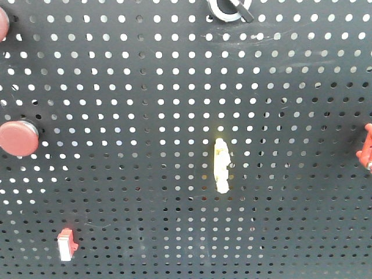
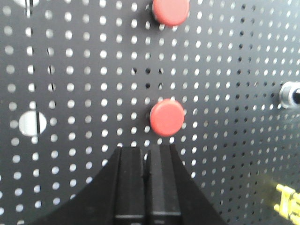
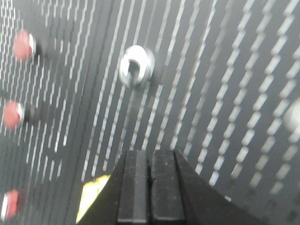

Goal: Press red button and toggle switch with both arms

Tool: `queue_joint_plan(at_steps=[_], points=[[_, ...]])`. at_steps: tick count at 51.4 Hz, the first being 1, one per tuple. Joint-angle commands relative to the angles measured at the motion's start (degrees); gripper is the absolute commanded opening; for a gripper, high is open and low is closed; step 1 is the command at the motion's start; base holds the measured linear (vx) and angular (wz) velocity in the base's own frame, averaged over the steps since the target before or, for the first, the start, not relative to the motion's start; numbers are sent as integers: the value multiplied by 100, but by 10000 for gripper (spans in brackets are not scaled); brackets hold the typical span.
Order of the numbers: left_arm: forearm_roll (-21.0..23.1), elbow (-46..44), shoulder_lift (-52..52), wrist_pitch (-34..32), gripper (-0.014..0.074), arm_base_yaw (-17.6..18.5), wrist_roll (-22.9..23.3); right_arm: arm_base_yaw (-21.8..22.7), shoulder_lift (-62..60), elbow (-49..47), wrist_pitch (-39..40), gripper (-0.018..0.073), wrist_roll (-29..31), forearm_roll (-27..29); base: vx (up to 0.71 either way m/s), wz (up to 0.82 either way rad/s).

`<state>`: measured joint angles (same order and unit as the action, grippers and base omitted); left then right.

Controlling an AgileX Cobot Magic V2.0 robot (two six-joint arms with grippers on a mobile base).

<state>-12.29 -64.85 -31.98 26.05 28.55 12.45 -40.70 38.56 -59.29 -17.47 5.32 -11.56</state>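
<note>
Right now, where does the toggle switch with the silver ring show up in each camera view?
Front view: the toggle switch sits at the top edge, right of centre, partly cut off.
Left wrist view: it is at the right edge, about mid-height.
Right wrist view: it is above the shut right gripper, upper middle, blurred.
Shared landmark: the lower red button, left of the switch in every view.

Left gripper – matte black, blocky flat fingers; right gripper – same, flared base.
</note>
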Motion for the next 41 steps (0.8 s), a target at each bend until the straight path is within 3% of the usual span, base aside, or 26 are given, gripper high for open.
queue_joint_plan(at_steps=[1, 25, 34, 41], points=[[-5, -153, -80, -426, 2, 17, 17, 38, 13, -92, 389, -3, 3, -44, 0, 0], [-59, -99, -38, -446, 2, -49, 10, 38, 13, -92, 338, -3, 3, -44, 0, 0], [-41, 947, 454, -579, 2, -993, 4, 38, 13, -92, 342, -3, 3, -44, 0, 0], [309, 2501, 1145, -1413, 2, -1699, -2, 38, 13, -92, 342, -3, 3, -44, 0, 0]])
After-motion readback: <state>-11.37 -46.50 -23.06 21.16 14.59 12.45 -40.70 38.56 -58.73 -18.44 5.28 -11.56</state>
